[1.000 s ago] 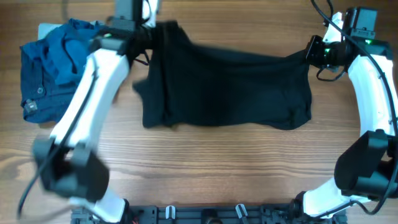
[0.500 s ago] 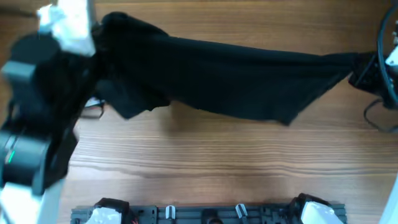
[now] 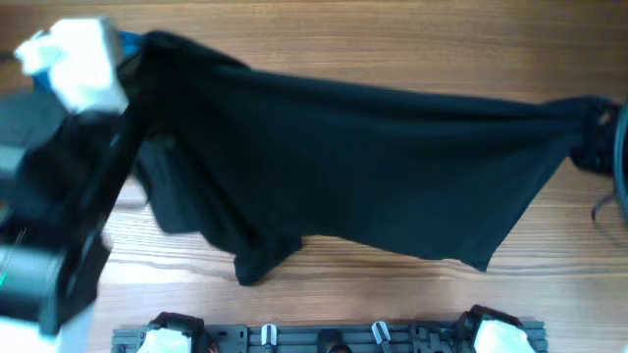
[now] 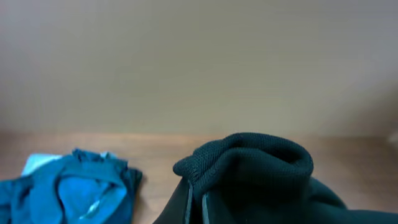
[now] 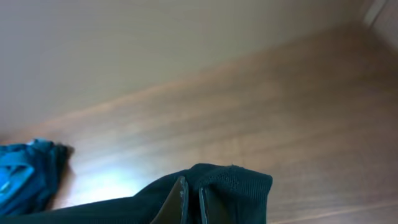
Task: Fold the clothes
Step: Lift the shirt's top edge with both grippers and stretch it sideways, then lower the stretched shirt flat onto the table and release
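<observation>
Toward the near edge, the loose hem of the black shirt (image 3: 353, 167) is seen hanging above the table (image 3: 392, 294). The shirt is held taut in the air, its long axis running left to right, with one end pinched by the left gripper (image 4: 197, 202) and the other by the right gripper (image 5: 190, 200), both closed on cloth. A blue heap (image 4: 74, 190) lies at the far left corner, near the left gripper, where a lowered shirt could be snagged.

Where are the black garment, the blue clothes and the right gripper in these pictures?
black garment (image 3: 373, 167), overhead view, middle of the stretched cloth.
blue clothes (image 4: 81, 196), left wrist view, centre of the crumpled pile.
right gripper (image 5: 191, 191), right wrist view, between fingertips pinching the cloth.
</observation>
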